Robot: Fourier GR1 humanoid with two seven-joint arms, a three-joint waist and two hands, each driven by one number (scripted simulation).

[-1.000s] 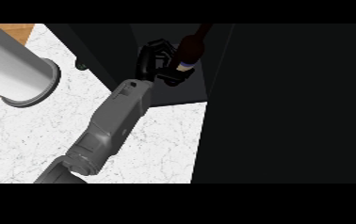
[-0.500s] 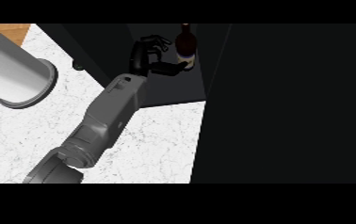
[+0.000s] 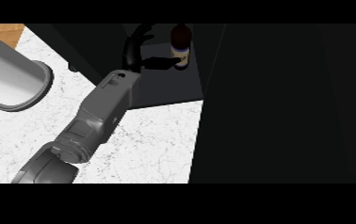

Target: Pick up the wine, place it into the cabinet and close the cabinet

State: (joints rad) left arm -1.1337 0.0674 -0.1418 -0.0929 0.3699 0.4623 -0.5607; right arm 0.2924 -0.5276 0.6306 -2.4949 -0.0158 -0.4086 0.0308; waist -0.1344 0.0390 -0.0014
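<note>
One wine bottle (image 3: 181, 43) stands upright inside the one dark cabinet (image 3: 170, 89), just right of the single left hand (image 3: 132, 58), whose fingers (image 3: 141, 32) are spread open and hold nothing.

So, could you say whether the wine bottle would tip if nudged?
Probably tippy: the wine bottle looks tall and narrow, and seems to stand upright on the cabinet floor. It is likely rigid and smooth, so the left hand brushing it could slide or topple it.
</note>
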